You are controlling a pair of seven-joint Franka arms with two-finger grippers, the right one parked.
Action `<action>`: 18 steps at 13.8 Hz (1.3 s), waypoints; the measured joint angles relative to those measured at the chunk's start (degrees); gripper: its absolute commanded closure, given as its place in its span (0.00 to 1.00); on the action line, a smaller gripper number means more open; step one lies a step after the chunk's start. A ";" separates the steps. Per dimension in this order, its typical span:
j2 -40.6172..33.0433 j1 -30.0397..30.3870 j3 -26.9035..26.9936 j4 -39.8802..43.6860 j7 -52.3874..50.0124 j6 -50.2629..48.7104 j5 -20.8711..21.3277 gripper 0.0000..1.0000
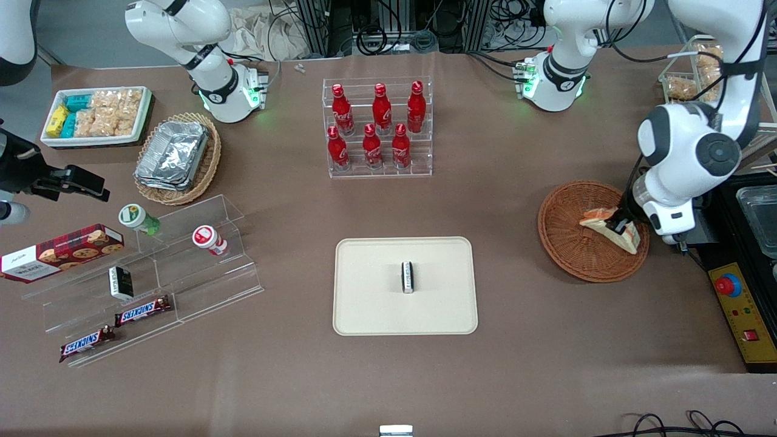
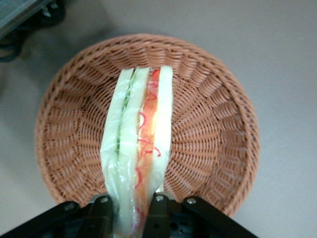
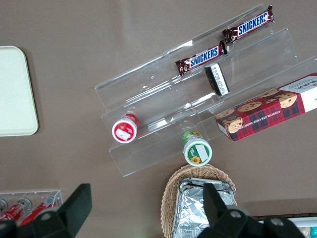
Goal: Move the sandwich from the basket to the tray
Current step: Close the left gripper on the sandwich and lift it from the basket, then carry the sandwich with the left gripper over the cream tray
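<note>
**user_a:** Biggest risk here, as far as anyone can judge: the sandwich (image 2: 138, 148) is soft and layered, so a pinch at one end could let the slices shear apart or the filling slide out once it goes up. It's a long wedge held near one end, so it could also sag or swing and slip out on the way to the tray (image 1: 364, 303). The basket (image 2: 208, 148) is light wicker too. If the bread snags on the weave, the basket might tip or drag along the surface.

**user_b:** Agreed. There's also a small black-and-white packet (image 1: 408, 277) sitting upright in the middle of the tray, so a drop dead centre would land on it or knock it over. Better to aim for bare tray beside it.

**user_a:** And the grip itself?

**user_b:** The gripper (image 2: 132, 210) is up over the basket, at the end of the table where the working arm stands. The fingers (image 2: 101, 210) are closed in narrow, one on each flat bread face, pinching the wedge on its edge. The sandwich is over the basket floor; whether it's touching the weave or just clear of it is hard to say.
</note>
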 measured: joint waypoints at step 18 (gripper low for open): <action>2.54 -0.86 -22.43 24.98 32.59 -23.70 0.08 1.00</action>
